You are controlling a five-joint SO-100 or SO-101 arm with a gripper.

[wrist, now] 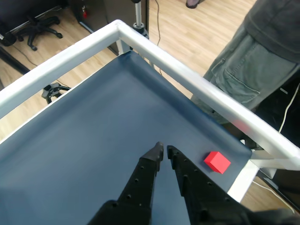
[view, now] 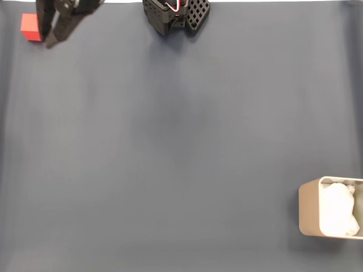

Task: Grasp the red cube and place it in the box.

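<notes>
Fixed view: my black two-finger gripper [view: 50, 41] hangs at the top left corner, tips down beside the small bright red cube [view: 30, 27], nothing between its fingers. The beige rounded box [view: 309, 207] with white soft lining [view: 339, 209] sits far off at the lower right edge. Open dark blue table mat [view: 170, 147] lies between them.

Wrist view: I see the gripper [wrist: 165, 152] nearly pinched together, holding nothing. The red cube [wrist: 217, 161] rests just right of the tips, close to the white frame rail [wrist: 187, 77]. A person's grey trousers [wrist: 243, 77] stand beyond that rail.
</notes>
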